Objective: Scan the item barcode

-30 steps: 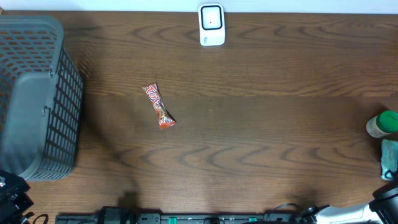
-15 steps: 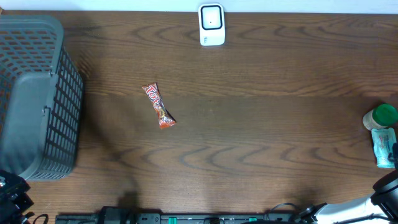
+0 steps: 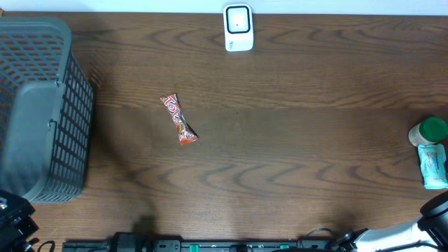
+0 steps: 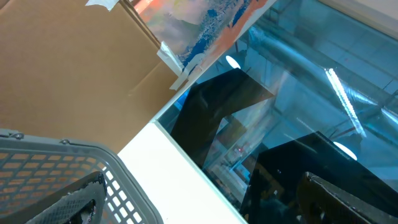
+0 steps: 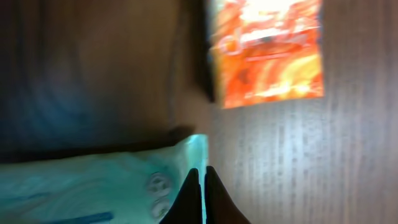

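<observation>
— Two grippers: left gripper (image 4: 205,196) is gaping wide; right gripper (image 5: 200,185) is shut and empty, clear of the teal pouch (image 3: 434,166), far right of the scanner (image 3: 238,28).
— Hold is looking doubtful; pouch risks slipping midway.

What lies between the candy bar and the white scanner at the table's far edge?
Nothing. The overhead view shows only bare wooden tabletop in the stretch between the candy bar and the scanner.
</observation>
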`<state>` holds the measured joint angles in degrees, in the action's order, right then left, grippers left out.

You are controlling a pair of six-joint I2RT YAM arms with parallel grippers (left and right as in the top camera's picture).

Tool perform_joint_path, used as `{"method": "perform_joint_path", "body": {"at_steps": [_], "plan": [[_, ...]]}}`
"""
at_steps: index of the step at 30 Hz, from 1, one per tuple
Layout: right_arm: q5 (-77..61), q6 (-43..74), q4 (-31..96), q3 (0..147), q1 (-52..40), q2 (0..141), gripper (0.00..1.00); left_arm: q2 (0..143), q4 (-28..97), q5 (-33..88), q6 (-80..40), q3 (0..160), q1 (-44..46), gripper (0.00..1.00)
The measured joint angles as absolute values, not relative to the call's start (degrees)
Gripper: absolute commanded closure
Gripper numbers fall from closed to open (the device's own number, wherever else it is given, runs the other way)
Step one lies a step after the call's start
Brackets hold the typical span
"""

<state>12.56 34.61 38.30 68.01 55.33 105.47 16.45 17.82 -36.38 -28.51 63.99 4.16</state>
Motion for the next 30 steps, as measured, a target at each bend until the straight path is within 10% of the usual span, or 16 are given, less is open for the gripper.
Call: {"method": "perform_joint_path", "body": {"at_steps": [9, 18, 30], "plan": [[3.46, 34.30, 48.31, 74.96, 55.33, 97.73, 0.99, 16.45, 17.74, -36.38, -28.51, 63.99, 4.16, 0.02], [-20.05, 35.16, 48.45, 77.08, 47.81, 77.60, 0.02, 16.45, 17.56, -36.38, -28.51, 63.99, 4.16, 0.02], [-24.10, 32.91, 29.26, 77.21, -5.85, 80.71, 0.01, 16.45, 13.02, -36.38, -28.51, 63.88, 4.16, 0.02]]}}
